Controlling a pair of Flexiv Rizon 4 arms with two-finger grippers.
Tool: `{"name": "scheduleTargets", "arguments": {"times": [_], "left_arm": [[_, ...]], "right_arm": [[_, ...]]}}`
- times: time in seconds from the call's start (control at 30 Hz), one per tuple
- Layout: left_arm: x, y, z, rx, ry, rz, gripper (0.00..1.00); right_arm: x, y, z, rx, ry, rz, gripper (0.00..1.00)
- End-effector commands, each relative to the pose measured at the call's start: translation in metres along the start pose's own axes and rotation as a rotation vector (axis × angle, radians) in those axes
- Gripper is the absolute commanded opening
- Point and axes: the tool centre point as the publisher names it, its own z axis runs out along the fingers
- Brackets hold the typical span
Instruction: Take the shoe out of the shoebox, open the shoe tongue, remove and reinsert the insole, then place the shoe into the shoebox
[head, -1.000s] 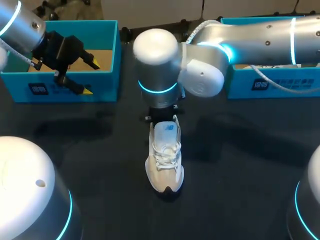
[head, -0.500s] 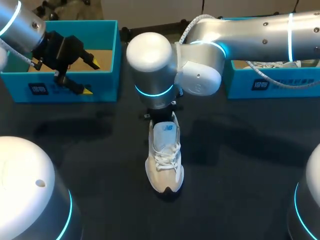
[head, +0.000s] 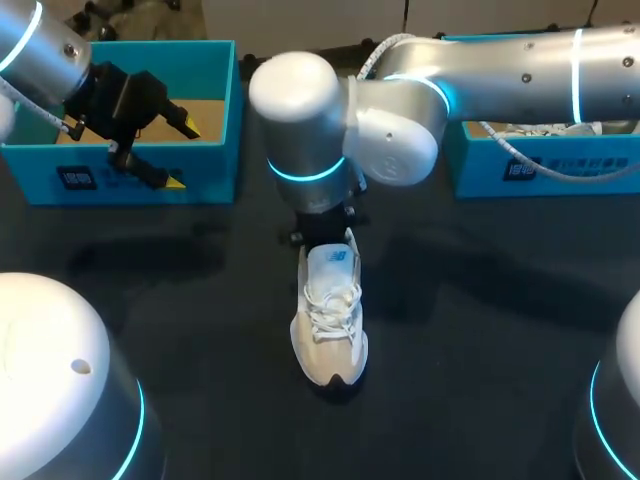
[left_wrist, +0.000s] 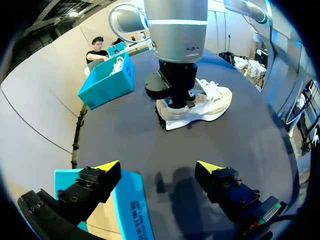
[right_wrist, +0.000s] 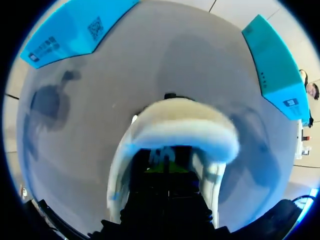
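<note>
Dark desk (head: 480, 330) before me, with the white shoe (head: 330, 320) lying at its middle, toe towards the robot, well apart from the blue shoebox (head: 150, 175) on the left. Left arm (head: 60, 60) hangs over that box's front wall, its jaws spread wide and empty. Right arm (head: 330, 130) stands over the shoe's heel. Its jaws are shut.

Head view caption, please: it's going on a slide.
Right arm poised at the heel of a white sneaker on the black table; left gripper open over a blue shoebox.
</note>
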Motion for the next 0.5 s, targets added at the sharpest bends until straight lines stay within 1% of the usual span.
{"name": "scheduleTargets", "arguments": {"times": [0.03,0.1,0.13,0.2,0.33,0.43,0.5], "left_arm": [[0.001,0.000,-0.001,-0.004,0.000,0.000,1.00],[0.001,0.000,-0.001,-0.004,0.000,0.000,1.00],[0.001,0.000,-0.001,-0.004,0.000,0.000,1.00],[0.001,0.000,-0.001,-0.004,0.000,0.000,1.00],[0.001,0.000,-0.001,-0.004,0.000,0.000,1.00],[0.001,0.000,-0.001,-0.004,0.000,0.000,1.00],[0.001,0.000,-0.001,-0.004,0.000,0.000,1.00]], "right_arm": [[-0.008,-0.003,-0.024,0.055,0.020,-0.002,0.00],[-0.009,-0.007,-0.031,0.104,0.034,0.005,0.00],[-0.010,-0.008,-0.033,0.110,0.041,0.012,0.00],[-0.009,-0.012,-0.038,0.154,0.063,0.022,0.00],[-0.006,-0.019,-0.043,0.247,0.090,0.044,0.00],[-0.003,-0.026,-0.045,0.275,0.112,0.069,0.00],[-0.001,-0.027,-0.046,0.276,0.118,0.076,0.00]]}}
